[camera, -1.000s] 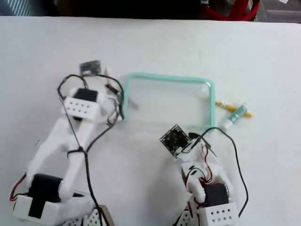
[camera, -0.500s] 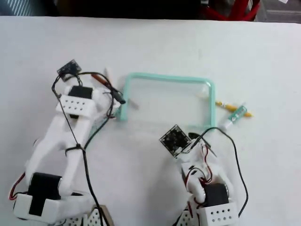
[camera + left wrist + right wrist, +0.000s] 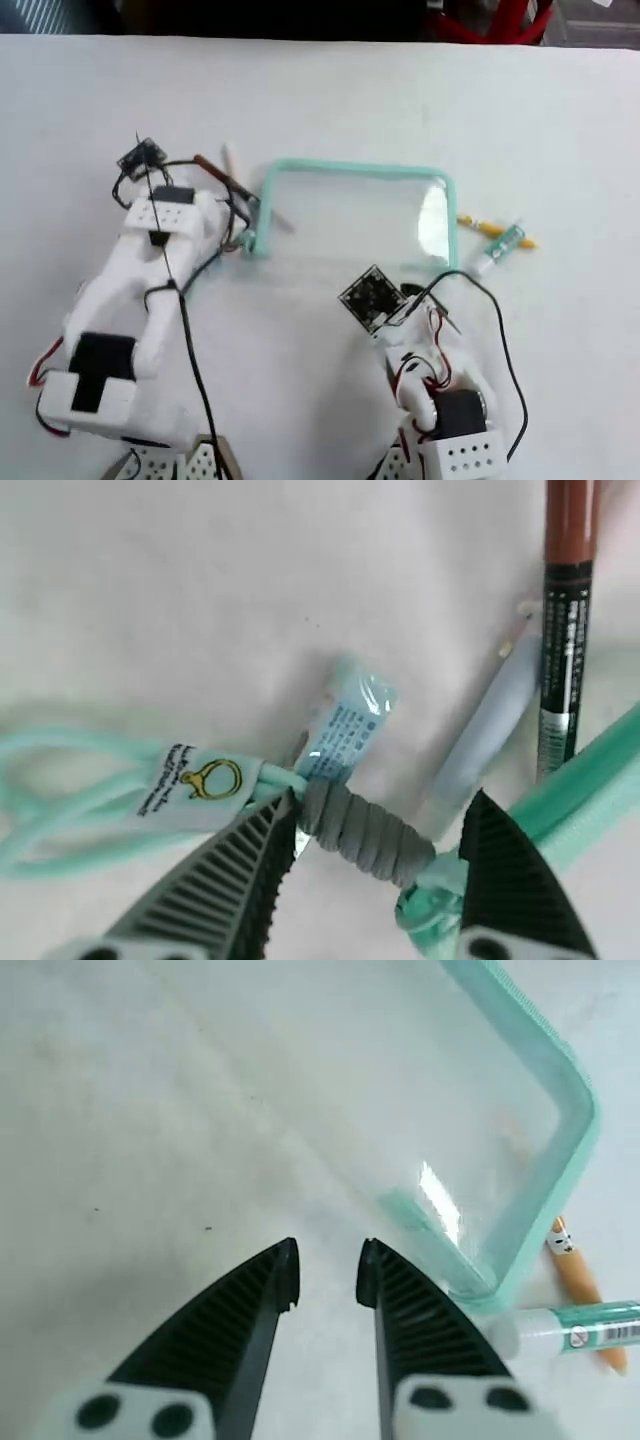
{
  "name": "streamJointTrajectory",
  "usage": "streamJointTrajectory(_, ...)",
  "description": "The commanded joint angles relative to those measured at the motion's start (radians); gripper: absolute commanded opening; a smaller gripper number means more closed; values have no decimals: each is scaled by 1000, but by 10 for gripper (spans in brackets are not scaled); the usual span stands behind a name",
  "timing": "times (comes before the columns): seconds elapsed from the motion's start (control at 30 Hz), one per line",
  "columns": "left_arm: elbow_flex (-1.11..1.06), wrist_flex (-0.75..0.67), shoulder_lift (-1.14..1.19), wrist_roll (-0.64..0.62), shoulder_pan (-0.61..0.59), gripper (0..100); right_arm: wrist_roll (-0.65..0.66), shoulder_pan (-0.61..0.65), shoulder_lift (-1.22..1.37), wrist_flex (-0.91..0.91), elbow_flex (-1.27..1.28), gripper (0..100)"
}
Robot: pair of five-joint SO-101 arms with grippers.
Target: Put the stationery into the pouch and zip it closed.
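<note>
The pouch (image 3: 350,215), clear with a mint-green rim, lies flat about the middle of the surface (image 3: 330,90). I cannot tell whether its zip is open or shut.

My left claw (image 3: 382,810) is down at the end of the pouch nearest the surface's left edge. Its jaws are apart and astride the grey zipper pull (image 3: 365,830). One fingertip touches the pull's end and the other stands just off it. A mint cord loop (image 3: 90,825) with a small tag runs out from the pull. Just past it, toward the far edge, a brown pen (image 3: 565,600) and a pale pen (image 3: 490,730) lie close together outside the pouch.

My right claw (image 3: 327,1265) is over bare surface just on the near side of the pouch's right near corner, its jaws a narrow gap apart and holding nothing. Beyond that end, toward the right edge, a yellow pencil (image 3: 480,226) and a teal pen (image 3: 505,243) lie crossed and touching, also outside the pouch.
</note>
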State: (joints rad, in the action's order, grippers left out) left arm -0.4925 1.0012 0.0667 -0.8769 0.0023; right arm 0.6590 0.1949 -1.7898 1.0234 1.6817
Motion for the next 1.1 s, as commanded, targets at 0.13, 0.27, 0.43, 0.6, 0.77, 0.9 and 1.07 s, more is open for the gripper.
streamJointTrajectory(0.13, 198, 155, 145, -6, 33, 264, 12, -10, -7, 5, 9, 101)
streamJointTrajectory(0.27, 198, 161, 154, -6, 35, 264, 12, -10, -7, 5, 9, 101)
streamJointTrajectory(0.43, 199, 176, 153, -6, 36, 218, 12, -10, -7, 5, 9, 101)
streamJointTrajectory(0.6, 287, 284, 154, 153, 58, 16, 12, -10, -7, 5, 9, 99)
streamJointTrajectory(0.77, 358, 367, 156, 163, 71, 37, 12, -10, -7, 5, 9, 99)
streamJointTrajectory(0.9, 459, 404, 154, 166, 76, 31, 12, -10, -7, 5, 9, 99)
streamJointTrajectory(1.07, 723, 519, 154, 204, 82, 24, 12, -10, -7, 5, 9, 99)
